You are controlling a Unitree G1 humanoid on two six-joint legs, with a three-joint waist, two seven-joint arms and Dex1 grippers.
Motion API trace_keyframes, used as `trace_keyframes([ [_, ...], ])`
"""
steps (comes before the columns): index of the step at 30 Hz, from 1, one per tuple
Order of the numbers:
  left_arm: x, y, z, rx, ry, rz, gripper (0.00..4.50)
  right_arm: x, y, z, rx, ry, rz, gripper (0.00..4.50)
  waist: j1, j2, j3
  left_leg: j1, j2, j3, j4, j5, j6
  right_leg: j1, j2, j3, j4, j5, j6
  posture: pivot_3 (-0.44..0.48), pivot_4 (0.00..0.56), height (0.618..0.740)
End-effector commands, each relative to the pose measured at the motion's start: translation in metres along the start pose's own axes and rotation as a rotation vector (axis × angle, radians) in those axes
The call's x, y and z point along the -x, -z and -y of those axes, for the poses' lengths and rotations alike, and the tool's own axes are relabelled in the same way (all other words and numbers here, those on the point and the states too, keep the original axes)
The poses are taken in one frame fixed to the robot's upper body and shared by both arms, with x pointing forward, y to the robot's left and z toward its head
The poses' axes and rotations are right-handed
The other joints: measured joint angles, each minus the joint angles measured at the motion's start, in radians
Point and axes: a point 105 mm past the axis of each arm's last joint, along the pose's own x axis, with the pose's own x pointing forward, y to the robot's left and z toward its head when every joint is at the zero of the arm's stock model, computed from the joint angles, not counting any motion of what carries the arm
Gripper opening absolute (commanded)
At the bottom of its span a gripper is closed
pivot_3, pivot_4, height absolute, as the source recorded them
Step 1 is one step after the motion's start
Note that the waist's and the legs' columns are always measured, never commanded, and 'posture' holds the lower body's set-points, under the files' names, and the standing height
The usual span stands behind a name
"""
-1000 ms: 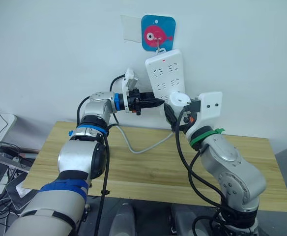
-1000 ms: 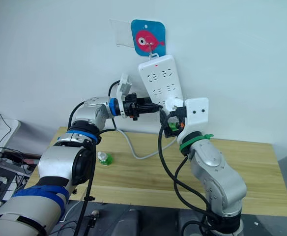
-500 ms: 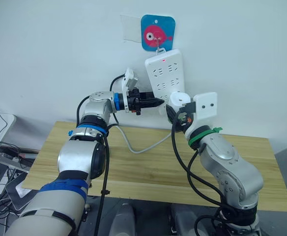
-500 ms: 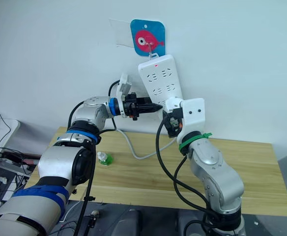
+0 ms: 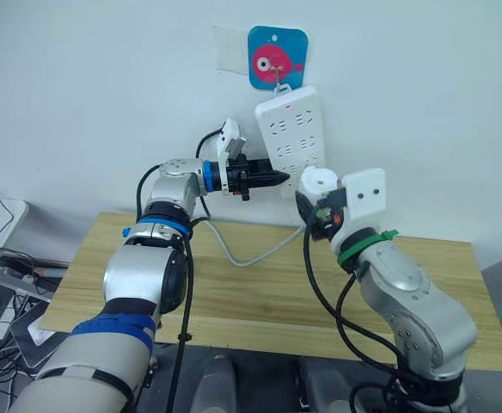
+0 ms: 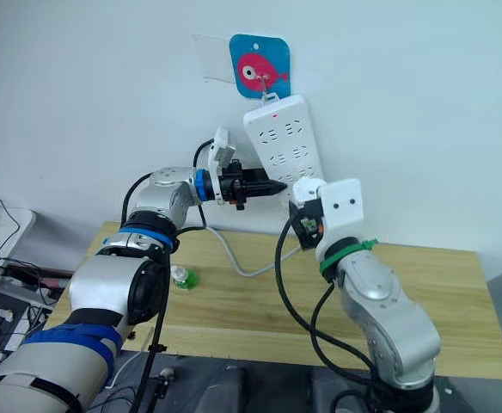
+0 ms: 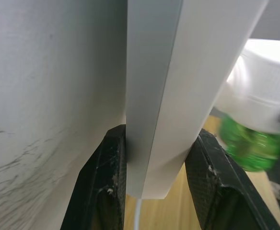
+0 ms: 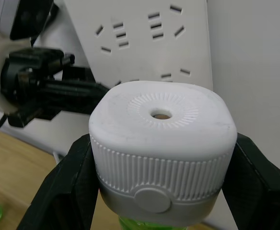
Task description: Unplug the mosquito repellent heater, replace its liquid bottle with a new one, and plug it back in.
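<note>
Your right gripper (image 8: pixel 159 191) has its jaws closed on the heater (image 8: pixel 161 143), holding it upright in the air just in front of the strip's (image 5: pixel 291 138) lower end, clear of the sockets. Your left gripper (image 7: pixel 154 191) has its jaws clamped across the strip's lower edge against the wall (image 5: pixel 105 86). A green bottle (image 6: pixel 180 277) stands on the counter (image 6: pixel 251 301).

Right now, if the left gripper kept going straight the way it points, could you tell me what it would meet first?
Most likely nothing new: the left gripper already straddles the lower edge of the power strip, one finger on each side. Pushed on, the strip would probably slide deeper between the fingers; depth there is unclear.
</note>
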Motion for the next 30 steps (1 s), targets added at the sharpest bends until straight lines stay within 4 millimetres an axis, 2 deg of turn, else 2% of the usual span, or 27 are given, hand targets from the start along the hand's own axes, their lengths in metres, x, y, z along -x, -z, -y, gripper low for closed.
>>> trace_keyframes([
  [1, -0.001, -0.014, -0.011, -0.018, -0.087, 0.009, 1.39, 0.009, -0.018, 0.001, 0.017, 0.023, 0.073, 3.04, -0.004, 0.000, 0.000, 0.000, 0.000, 0.000, 0.000, 0.001, 0.000, 0.000, 0.000, 0.000, 0.000, 0.000, 0.001, -0.123, 0.200, 0.740],
  [4, 0.000, -0.013, -0.012, -0.027, -0.094, 0.004, 1.39, 0.011, -0.021, 0.004, 0.016, 0.036, 0.078, 3.04, -0.006, 0.000, 0.000, 0.000, -0.001, 0.000, 0.000, 0.003, 0.001, 0.000, -0.001, 0.000, 0.000, 0.000, 0.003, -0.123, 0.200, 0.740],
  [10, 0.013, -0.011, -0.017, -0.028, -0.116, -0.014, 1.39, 0.028, -0.025, 0.027, -0.049, 0.047, 0.133, 3.04, -0.008, 0.000, 0.000, 0.000, -0.003, -0.001, -0.001, 0.003, 0.001, 0.000, -0.002, 0.000, 0.000, 0.001, 0.002, -0.133, 0.201, 0.740],
  [12, 0.022, -0.011, -0.020, -0.020, -0.139, -0.020, 2.05, 0.036, -0.021, 0.041, -0.092, 0.046, 0.137, 3.04, -0.013, 0.000, 0.000, 0.000, -0.003, -0.001, -0.001, 0.003, 0.001, 0.000, -0.002, 0.000, 0.000, 0.001, 0.002, -0.137, 0.202, 0.740],
  [14, 0.030, -0.010, -0.024, -0.013, -0.162, -0.023, 2.49, 0.040, -0.015, 0.050, -0.164, 0.048, 0.141, 3.04, -0.025, 0.000, 0.000, 0.001, -0.003, 0.000, -0.001, 0.003, 0.001, 0.001, -0.002, 0.001, 0.001, 0.001, 0.002, -0.137, 0.201, 0.740],
  [19, 0.059, 0.002, -0.031, 0.027, -0.239, -0.034, 3.88, 0.040, -0.012, 0.059, -0.210, 0.016, 0.163, 3.04, -0.051, 0.001, 0.000, 0.007, -0.003, 0.000, -0.003, 0.008, 0.008, 0.000, -0.001, 0.002, 0.012, -0.002, 0.006, -0.122, 0.198, 0.740],
  [21, 0.078, 0.013, -0.032, 0.045, -0.273, -0.048, 4.35, 0.039, -0.011, 0.065, -0.303, 0.041, 0.192, 3.04, -0.063, 0.001, -0.001, 0.011, -0.002, 0.001, -0.007, 0.010, 0.013, 0.002, 0.000, 0.003, 0.013, -0.002, 0.006, -0.115, 0.197, 0.740],
  [23, 0.098, 0.027, -0.027, 0.040, -0.278, -0.087, 4.50, 0.040, -0.005, 0.075, -0.405, 0.078, 0.209, 3.04, -0.080, 0.000, -0.002, 0.020, -0.002, 0.006, -0.017, 0.014, 0.014, 0.005, 0.000, 0.007, 0.012, -0.002, 0.005, -0.101, 0.195, 0.740],
  [27, 0.121, 0.046, -0.006, 0.006, -0.243, -0.140, 4.50, 0.043, 0.009, 0.092, -0.550, 0.134, 0.210, 3.04, -0.107, 0.001, -0.002, 0.020, 0.005, 0.009, -0.022, 0.014, 0.015, 0.000, 0.006, 0.012, 0.013, -0.002, 0.002, -0.074, 0.189, 0.740],
  [30, 0.123, 0.046, 0.019, -0.071, -0.174, -0.141, 4.50, 0.043, 0.018, 0.101, -0.674, 0.150, 0.214, 3.04, -0.087, 0.001, -0.001, 0.018, 0.006, 0.007, -0.028, 0.015, 0.014, -0.003, 0.006, 0.007, 0.013, -0.003, -0.009, -0.052, 0.192, 0.740],
])
